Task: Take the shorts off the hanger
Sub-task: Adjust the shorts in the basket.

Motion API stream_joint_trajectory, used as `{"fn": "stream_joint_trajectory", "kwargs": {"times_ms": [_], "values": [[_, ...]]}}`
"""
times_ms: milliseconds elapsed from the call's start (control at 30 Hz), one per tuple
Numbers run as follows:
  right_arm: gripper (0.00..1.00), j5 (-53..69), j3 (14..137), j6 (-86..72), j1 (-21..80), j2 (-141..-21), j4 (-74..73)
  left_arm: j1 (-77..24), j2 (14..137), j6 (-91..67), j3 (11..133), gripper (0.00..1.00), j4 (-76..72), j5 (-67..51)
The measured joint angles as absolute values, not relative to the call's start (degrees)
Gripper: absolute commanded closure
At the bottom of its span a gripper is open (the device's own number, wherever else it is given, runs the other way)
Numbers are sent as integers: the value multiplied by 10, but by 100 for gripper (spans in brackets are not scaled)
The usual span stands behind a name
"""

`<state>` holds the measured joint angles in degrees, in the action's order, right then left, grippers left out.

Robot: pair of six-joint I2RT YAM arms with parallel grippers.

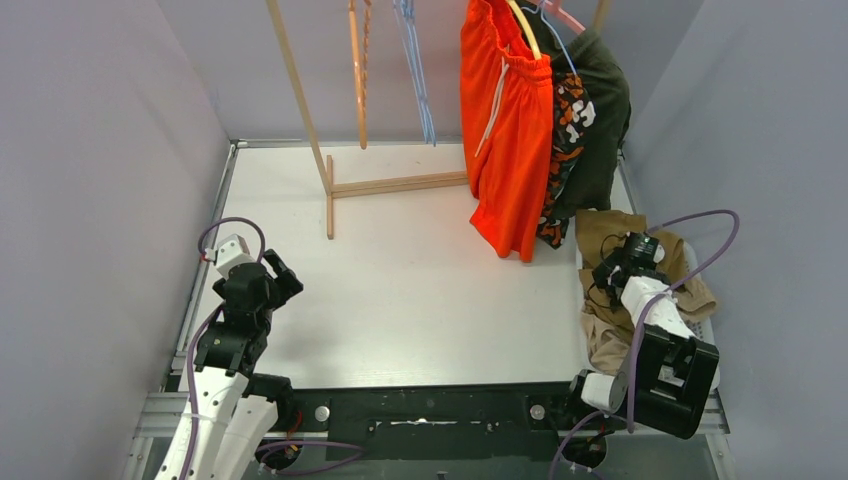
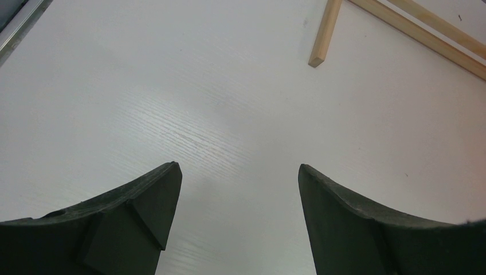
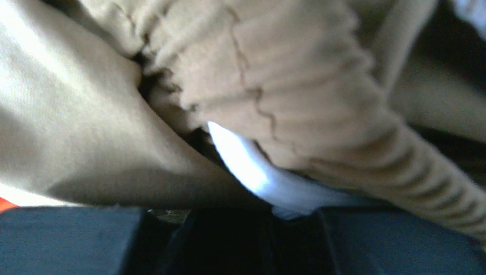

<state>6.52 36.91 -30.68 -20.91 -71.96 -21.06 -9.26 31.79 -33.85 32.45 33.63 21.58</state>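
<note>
Shorts, beige, bunch around the right claw, its grip unclear; left claw gapes wide, empty.

walls: grey | table: white woodgrain | rack: pale wood

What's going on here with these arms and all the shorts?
The right arm's fingers are pressed into a tan pair of shorts heaped at the right of the table. The left arm's fingers hang open over its bare top. Orange shorts, a camouflage pair and a dark pair hang on the rack.
</note>
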Motion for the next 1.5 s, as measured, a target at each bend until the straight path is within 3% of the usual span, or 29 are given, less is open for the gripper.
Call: {"fn": "stream_joint_trajectory", "kwargs": {"times_ms": [233, 400, 633, 967, 1067, 1233, 1500], "values": [[72, 115, 373, -303, -151, -718, -212, -91, 317, -338, 324, 26, 336, 216], [66, 98, 447, -274, -159, -672, -300, -91, 317, -339, 324, 26, 336, 216], [65, 137, 557, -256, -170, -621, -330, -89, 317, -338, 324, 26, 336, 216], [72, 224, 588, -268, -168, -782, -274, -89, 317, -339, 324, 26, 336, 216], [73, 197, 594, -263, -167, -836, -280, -88, 317, -339, 324, 26, 336, 216], [72, 119, 555, -263, -167, -824, -279, -88, 317, -339, 324, 26, 336, 216], [72, 96, 484, -255, -165, -881, -229, -88, 317, -339, 324, 26, 336, 216]]}}
